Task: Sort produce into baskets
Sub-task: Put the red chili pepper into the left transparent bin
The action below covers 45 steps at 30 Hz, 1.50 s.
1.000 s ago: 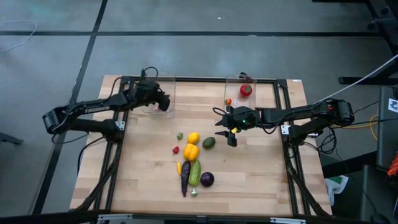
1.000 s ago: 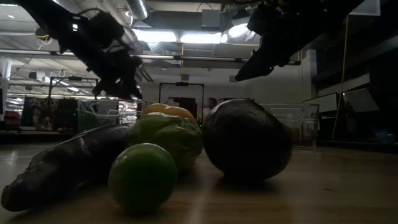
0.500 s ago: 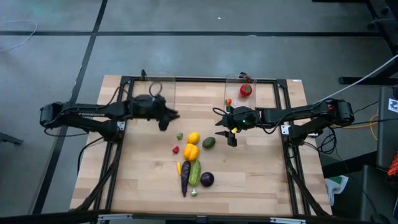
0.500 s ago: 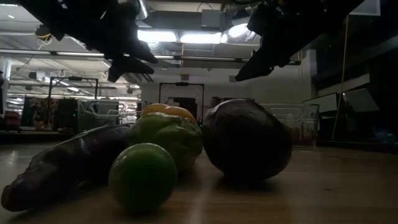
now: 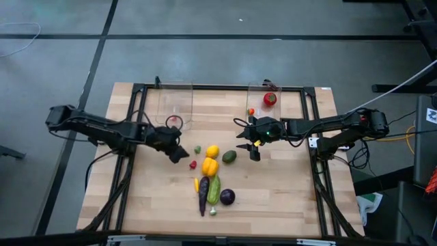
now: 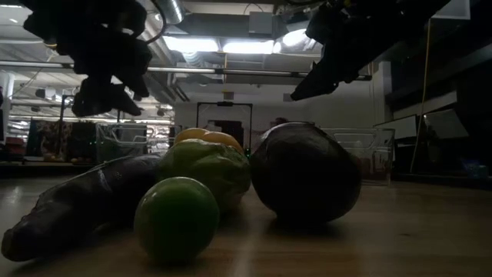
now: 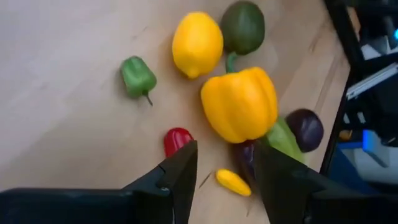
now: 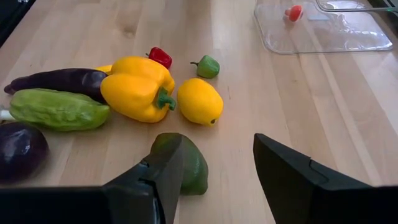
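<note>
Ten pieces of produce (image 5: 210,166) cluster mid-tabletop (image 5: 150,198), three more in two baskets (image 5: 175,102). The left claw (image 5: 179,153) has swung away from its basket, now well above the table beside the cluster's small red pepper (image 7: 177,139), fingers apart, empty. The right claw (image 5: 250,142), unmoved, hangs open near the avocado (image 8: 186,163).

Two slim dark, near-black arms of jointed segments, black cables looping along them, pale lettering on the left arm's link, left gripper (image 5: 179,154) and right gripper (image 5: 254,149) with broad, flat, matte-black fingers (image 8: 291,180)
</note>
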{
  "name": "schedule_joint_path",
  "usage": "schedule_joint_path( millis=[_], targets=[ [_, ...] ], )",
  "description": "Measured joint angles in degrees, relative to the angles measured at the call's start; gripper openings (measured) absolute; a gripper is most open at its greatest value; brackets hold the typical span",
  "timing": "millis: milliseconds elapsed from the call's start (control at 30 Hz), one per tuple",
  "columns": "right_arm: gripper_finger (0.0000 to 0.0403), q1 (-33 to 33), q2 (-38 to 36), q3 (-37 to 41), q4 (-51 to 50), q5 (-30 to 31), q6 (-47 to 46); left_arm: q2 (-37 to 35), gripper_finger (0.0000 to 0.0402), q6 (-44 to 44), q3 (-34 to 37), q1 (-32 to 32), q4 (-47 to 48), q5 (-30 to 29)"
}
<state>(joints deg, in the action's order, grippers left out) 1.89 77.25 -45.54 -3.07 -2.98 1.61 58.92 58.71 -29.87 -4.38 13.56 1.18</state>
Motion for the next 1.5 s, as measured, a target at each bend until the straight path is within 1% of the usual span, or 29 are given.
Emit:
schedule_joint_path(
  millis=[100,267,400,500,667,833,1067,1500],
  targets=[
    [0.0193,0.0,0.0,0.0,0.0,0.0,0.0,2.0,0.0167,0.9,0.0,-0.7,-0.1,-0.1],
    [0.0193,0.0,0.0,0.0,0.0,0.0,0.0,7.2,0.0206,5.5,0.0,-0.6,-0.5,0.3],
    [0.0193,0.0,0.0,0.0,0.0,0.0,0.2,12.3,0.0233,9.3,0.0,-0.6,-2.5,3.5],
    [0.0193,0.0,0.0,0.0,0.0,0.0,0.2,16.0,0.0244,10.8,0.0,-0.6,-5.5,5.8],
    [0.0193,0.0,0.0,0.0,0.0,0.0,0.2,21.1,0.0249,11.9,0.0,-0.6,-10.4,6.3],
    [0.0193,0.0,0.0,0.0,0.0,0.0,0.2,24.2,0.0249,12.0,0.0,-0.5,-11.4,6.3],
    [0.0193,0.0,0.0,0.0,0.0,0.0,0.2,25.2,0.0249,11.8,-0.1,-0.5,-13.1,6.4],
    [0.0193,0.0,0.0,0.0,0.0,0.0,0.2,26.3,0.0249,12.0,-0.2,-0.6,-13.5,5.4]
  ],
)
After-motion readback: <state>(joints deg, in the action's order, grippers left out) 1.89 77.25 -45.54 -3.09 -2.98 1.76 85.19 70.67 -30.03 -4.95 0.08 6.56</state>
